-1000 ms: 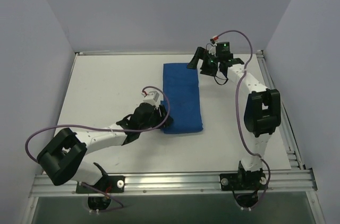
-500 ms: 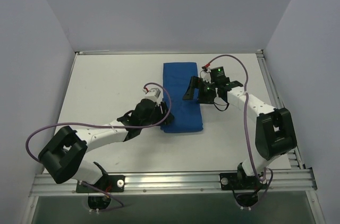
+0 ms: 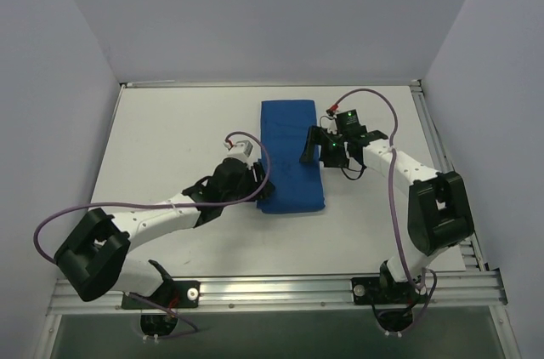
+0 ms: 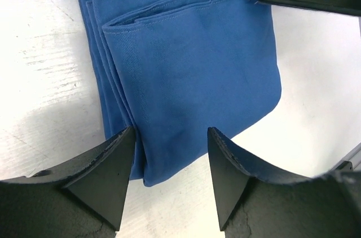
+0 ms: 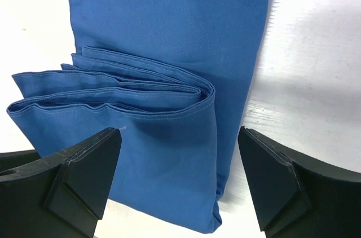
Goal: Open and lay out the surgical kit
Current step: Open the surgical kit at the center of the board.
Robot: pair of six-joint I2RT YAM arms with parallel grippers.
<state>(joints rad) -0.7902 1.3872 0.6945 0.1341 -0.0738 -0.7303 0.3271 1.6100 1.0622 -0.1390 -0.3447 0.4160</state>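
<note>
The kit [image 3: 291, 155], folded blue in the middle of the table [image 3: 161, 129] with its long axis 12 to 6, has the left gripper [image 3: 262, 190] spread at its 7 o'clock corner and the right gripper [image 3: 310, 149], spread wider, at its 3 o'clock edge.

The white table [image 3: 170, 138] carries the surgical kit [image 3: 289, 159], a royal-blue cloth wrap folded in several layers into a long rectangle, lying flat a little right of centre with its long sides running near to far.
</note>
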